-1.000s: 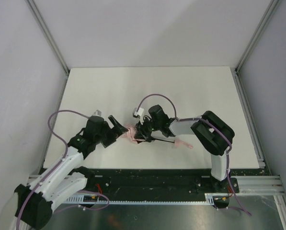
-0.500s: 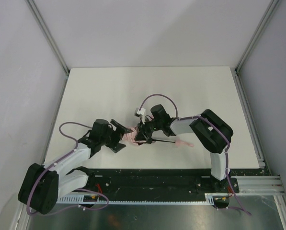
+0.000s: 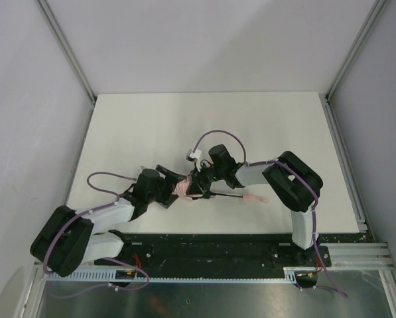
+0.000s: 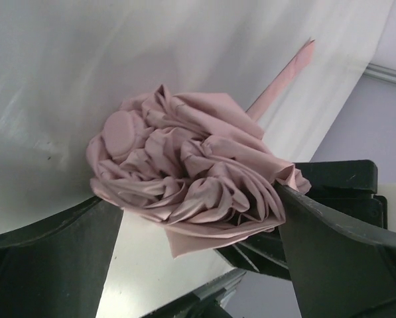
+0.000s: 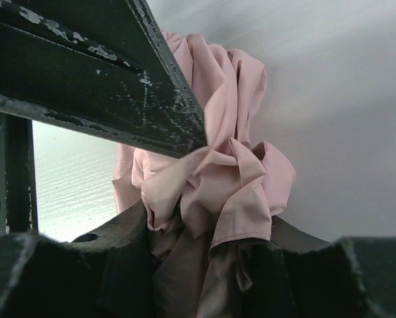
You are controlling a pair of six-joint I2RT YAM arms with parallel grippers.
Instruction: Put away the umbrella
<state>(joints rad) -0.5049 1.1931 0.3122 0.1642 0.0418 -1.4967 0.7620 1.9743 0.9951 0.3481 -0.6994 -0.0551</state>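
The umbrella lies on the white table near its front edge, with its bunched pale pink canopy [image 3: 182, 188] to the left. Its thin black shaft [image 3: 227, 196] runs right to the small pink handle [image 3: 253, 199]. My right gripper [image 3: 196, 187] is shut on the canopy fabric [image 5: 211, 172], pinched between its upper and lower fingers. My left gripper [image 3: 173, 187] is open, and its fingers [image 4: 330, 232] straddle the canopy's tip end [image 4: 184, 165]. The round cap [image 4: 121, 129] faces the left wrist camera. A pink strap [image 4: 284, 76] sticks out behind the canopy.
The white table [image 3: 184, 126] is closed in by grey walls with metal frame posts on the left [image 3: 68, 53] and right [image 3: 353, 53]. A black rail [image 3: 217, 242] runs along the near edge. Purple cables [image 3: 214, 134] loop above both wrists.
My left arm has dropped and moved right, bringing its open fingers around the canopy's tip. My right gripper has stayed shut on the fabric, and the umbrella has barely moved.
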